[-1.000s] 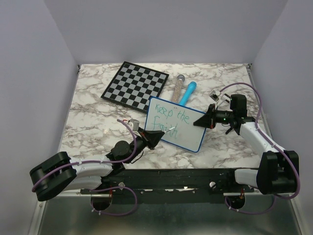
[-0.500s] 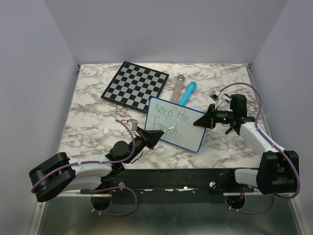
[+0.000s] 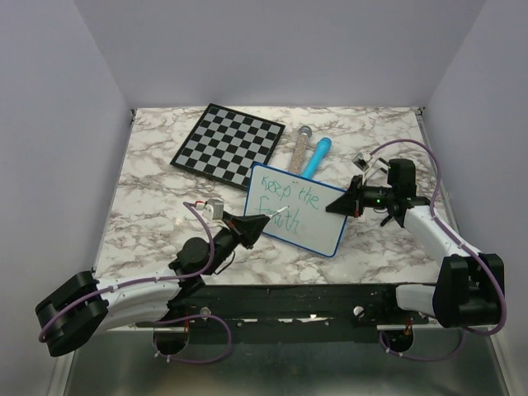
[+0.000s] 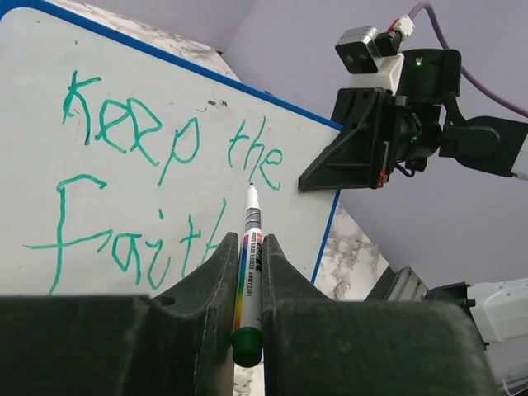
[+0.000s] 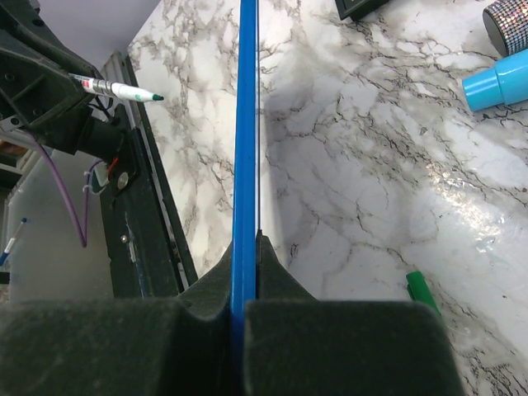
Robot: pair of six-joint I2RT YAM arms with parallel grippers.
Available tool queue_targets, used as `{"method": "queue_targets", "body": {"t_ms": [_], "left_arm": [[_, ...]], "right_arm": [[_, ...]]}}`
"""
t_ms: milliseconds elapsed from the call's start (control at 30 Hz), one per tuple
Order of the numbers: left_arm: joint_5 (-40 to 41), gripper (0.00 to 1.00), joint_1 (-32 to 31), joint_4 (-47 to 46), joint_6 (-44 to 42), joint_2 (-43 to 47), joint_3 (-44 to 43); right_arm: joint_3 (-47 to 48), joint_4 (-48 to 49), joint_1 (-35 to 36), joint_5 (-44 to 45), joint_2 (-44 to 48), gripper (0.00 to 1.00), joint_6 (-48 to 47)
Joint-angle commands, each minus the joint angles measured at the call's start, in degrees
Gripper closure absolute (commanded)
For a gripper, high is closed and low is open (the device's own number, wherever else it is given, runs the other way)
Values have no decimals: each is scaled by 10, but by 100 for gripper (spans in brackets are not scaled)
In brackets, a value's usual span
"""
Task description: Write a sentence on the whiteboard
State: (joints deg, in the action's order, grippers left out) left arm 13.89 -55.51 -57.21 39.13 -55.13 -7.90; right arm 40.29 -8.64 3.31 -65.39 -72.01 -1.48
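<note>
The whiteboard (image 3: 307, 216) is held tilted above the tabletop (image 3: 153, 202), its right edge pinched between the fingers of the right hand (image 5: 246, 247). The sentence (image 3: 285, 204) is read in green as "Keep the Faith", set on two lines. A green marker (image 4: 250, 260) is clamped in the left hand (image 4: 247, 246), its tip seen clear of the surface, past the last word. The writing is judged complete; only the setting down of board and marker seems left.
</note>
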Motion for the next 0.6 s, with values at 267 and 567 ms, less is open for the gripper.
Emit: {"method": "queue_targets", "body": {"t_ms": [267, 567], "left_arm": [[-28, 100, 26, 74, -26, 71, 12], [-42, 100, 38, 91, -25, 82, 11]], "right_arm": [[6, 19, 4, -36, 1, 99, -2], [11, 6, 4, -34, 1, 99, -18]]}}
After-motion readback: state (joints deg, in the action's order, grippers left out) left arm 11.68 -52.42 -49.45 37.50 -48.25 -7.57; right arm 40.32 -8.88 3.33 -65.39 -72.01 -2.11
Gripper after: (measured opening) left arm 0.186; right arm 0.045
